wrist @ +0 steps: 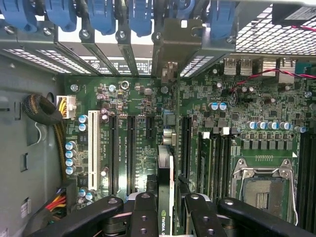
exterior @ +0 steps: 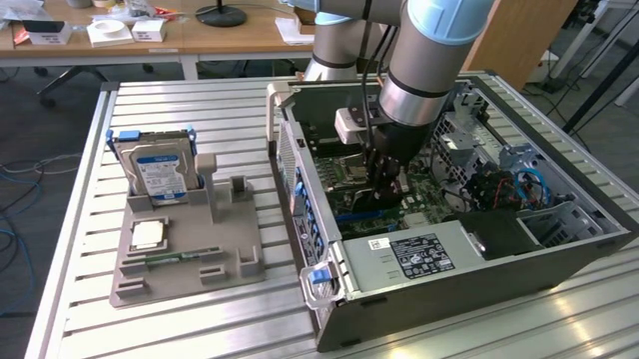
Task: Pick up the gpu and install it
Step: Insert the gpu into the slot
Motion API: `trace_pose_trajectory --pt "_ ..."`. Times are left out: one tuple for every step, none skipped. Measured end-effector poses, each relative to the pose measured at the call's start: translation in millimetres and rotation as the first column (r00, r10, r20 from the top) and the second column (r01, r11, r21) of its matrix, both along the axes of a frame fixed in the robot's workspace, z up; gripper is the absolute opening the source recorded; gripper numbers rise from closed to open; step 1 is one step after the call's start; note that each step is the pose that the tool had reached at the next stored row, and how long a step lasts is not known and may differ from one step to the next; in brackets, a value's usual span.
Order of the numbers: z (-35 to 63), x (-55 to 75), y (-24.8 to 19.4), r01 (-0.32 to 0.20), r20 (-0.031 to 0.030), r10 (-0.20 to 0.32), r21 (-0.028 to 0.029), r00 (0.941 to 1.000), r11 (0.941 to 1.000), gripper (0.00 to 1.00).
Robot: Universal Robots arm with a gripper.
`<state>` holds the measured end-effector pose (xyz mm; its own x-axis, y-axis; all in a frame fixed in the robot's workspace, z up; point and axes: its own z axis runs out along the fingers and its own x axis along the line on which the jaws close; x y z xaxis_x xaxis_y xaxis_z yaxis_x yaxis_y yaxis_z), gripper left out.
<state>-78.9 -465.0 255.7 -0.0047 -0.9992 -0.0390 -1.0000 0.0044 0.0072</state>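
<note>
Inside case point(exterior: 469, 299), gpu point(wrist: 166, 168) in gripper point(wrist: 171, 210)

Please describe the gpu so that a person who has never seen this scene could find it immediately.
Find the open computer case on the metal table, at the exterior view's right. Inside it, the arm's tool reaches down over the green motherboard. The gpu is the thin black card gripped on edge between the tool's fingers, black where the circuitry around it is green.
</note>
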Motion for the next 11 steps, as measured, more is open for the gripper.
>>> trace_pose_trajectory --pt "0.0 0.0 0.0 0.000 0.0000 0.000 -0.0011 1.0000 1.0000 0.26" --pt "0.1 0.0 0.0 0.000 -0.0001 0.000 -0.0017 1.0000 1.0000 0.26" --pt "0.1 0.0 0.0 0.000 0.0000 0.000 -0.0018 1.0000 1.0000 0.26" --pt "0.1 0.0 0.0 0.000 0.0000 0.000 -0.0018 1.0000 1.0000 0.26" --pt "0.0 0.0 0.0 0.000 0.0000 0.000 -0.0018 1.0000 1.0000 0.26" --pt "0.1 0.0 0.0 0.000 -0.0001 0.000 -0.0018 1.0000 1.0000 0.26" --pt "0.0 0.0 0.0 0.000 0.0000 0.000 -0.0018 1.0000 1.0000 0.26" --pt "0.1 0.0 0.0 0.000 0.0000 0.000 -0.0019 1.0000 1.0000 0.26" --pt "-0.1 0.0 0.0 0.000 -0.0001 0.000 -0.0018 1.0000 1.0000 0.26" --pt "-0.7 0.0 0.1 0.000 0.0002 0.000 -0.0015 1.0000 1.0000 0.26" --pt "-1.1 0.0 0.1 0.000 0.0001 0.000 -0.0016 1.0000 1.0000 0.26"
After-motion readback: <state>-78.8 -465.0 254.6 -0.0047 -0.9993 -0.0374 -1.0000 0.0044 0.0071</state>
